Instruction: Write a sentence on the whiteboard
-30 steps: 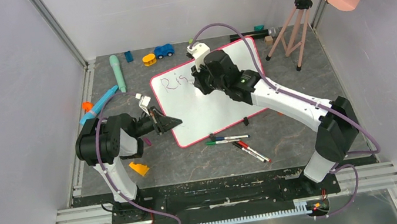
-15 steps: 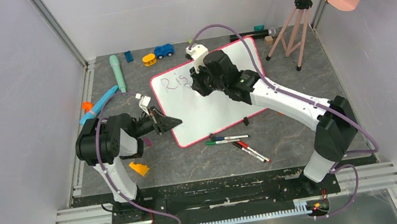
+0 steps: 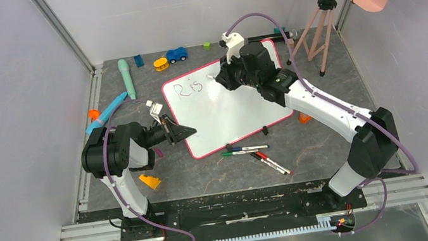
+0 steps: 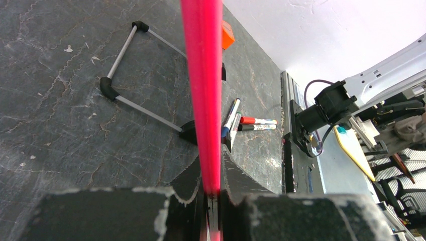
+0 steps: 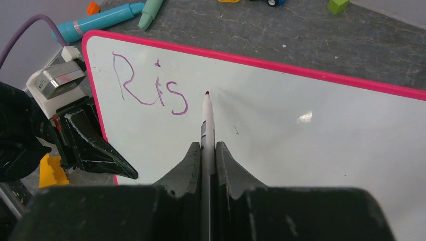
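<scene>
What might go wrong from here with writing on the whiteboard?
The left gripper pinches the whiteboard only by its thin rim at one edge, so pen pressure might pivot or slip it. The marker in the right gripper has its tip close beside the sentence, which reads only Ris; the next letter may crowd the s. A shifting board could nudge the loose markers by its near edge.

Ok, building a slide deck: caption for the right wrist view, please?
The right fingers hold a marker, tip just past "Ris" on the whiteboard; left fingers pinch its rim.
</scene>
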Controlling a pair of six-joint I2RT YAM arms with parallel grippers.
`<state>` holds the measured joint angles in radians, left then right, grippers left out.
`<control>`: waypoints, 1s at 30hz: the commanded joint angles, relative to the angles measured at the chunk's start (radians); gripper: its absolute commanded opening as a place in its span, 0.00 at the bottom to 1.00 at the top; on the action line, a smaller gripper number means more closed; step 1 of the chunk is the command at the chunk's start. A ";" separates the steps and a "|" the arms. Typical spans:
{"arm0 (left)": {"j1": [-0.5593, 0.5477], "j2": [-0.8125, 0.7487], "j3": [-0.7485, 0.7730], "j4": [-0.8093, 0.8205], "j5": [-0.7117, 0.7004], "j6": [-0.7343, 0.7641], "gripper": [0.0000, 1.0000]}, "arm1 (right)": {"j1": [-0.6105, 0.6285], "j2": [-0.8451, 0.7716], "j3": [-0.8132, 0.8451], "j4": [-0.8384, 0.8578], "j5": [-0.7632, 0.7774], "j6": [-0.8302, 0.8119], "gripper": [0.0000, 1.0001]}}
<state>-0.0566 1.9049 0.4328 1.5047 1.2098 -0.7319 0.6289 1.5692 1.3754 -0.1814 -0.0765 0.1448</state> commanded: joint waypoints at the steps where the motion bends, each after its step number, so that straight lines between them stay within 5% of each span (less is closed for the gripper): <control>1: -0.028 0.011 -0.009 0.052 0.059 0.102 0.02 | -0.005 -0.036 0.011 0.051 -0.025 0.007 0.00; 30: -0.028 0.011 -0.009 0.052 0.060 0.103 0.02 | -0.005 0.025 0.004 0.056 -0.057 0.005 0.00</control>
<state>-0.0574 1.9049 0.4328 1.5051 1.2098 -0.7319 0.6250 1.5871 1.3754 -0.1722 -0.1341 0.1463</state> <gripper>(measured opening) 0.135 0.113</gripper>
